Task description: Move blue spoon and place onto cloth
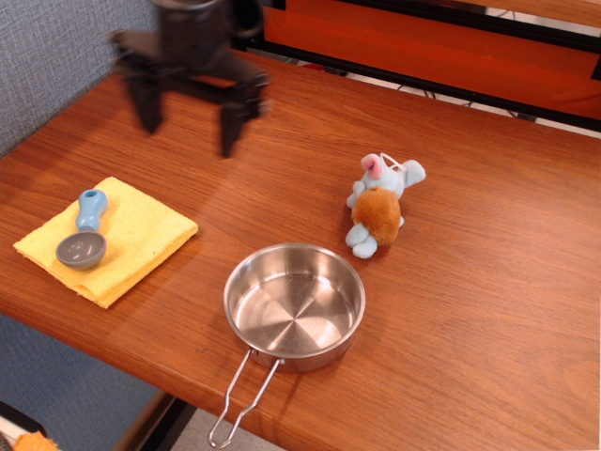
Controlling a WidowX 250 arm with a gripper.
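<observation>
The blue spoon (84, 234), with a light-blue handle and a round grey bowl, lies on the yellow cloth (131, 242) at the table's front left. Its bowl points toward the front edge. My gripper (189, 117) is blurred by motion, high above the table at the back, beyond the cloth. Its two black fingers hang apart and hold nothing.
A steel pan (295, 305) with a wire handle sits near the front edge at centre. A light-blue plush toy (379, 204) lies right of centre. The wooden table (488, 254) ends at the front and left edges.
</observation>
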